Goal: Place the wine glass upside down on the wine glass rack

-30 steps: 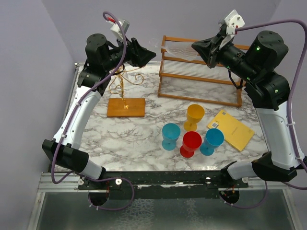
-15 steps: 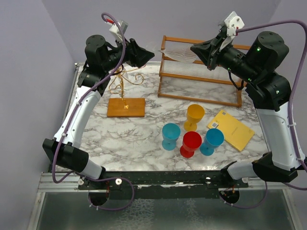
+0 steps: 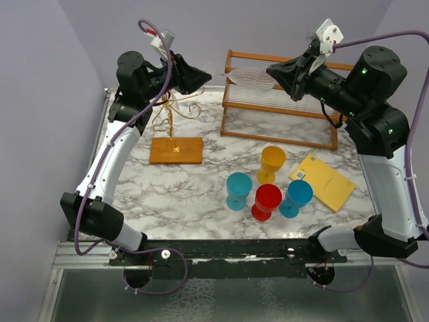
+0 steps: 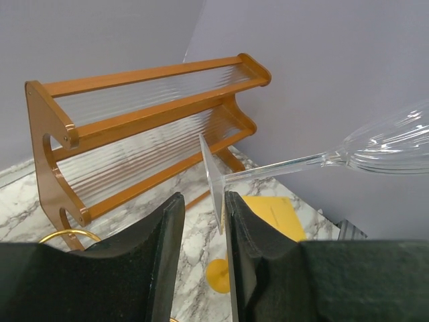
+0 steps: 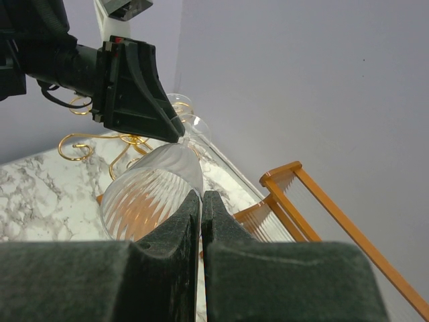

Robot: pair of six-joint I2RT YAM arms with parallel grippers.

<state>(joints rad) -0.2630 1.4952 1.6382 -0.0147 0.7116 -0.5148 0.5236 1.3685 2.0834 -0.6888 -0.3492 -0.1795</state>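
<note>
Two arms share one wine glass (image 3: 252,76) in mid-air: right fingers (image 5: 175,268) pinched shut on the bowl's rim, stem lying level toward the left fingers (image 4: 164,268), parted astride its foot, not clamped. Wine glass rack (image 3: 171,118) sits below, on the left fingers' side.

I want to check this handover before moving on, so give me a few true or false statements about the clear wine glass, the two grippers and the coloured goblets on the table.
1. The clear ribbed wine glass is held in the air between the two arms. True.
2. The right gripper pinches the rim of the glass's bowl. True.
3. The glass hangs upside down on the gold wire rack. False: it is up in the air, lying roughly sideways, off the rack.
4. The left gripper has the glass's flat foot between its fingers. True.
5. The yellow plastic goblet lies on its side. False: it stands upright on the marble table.
</note>
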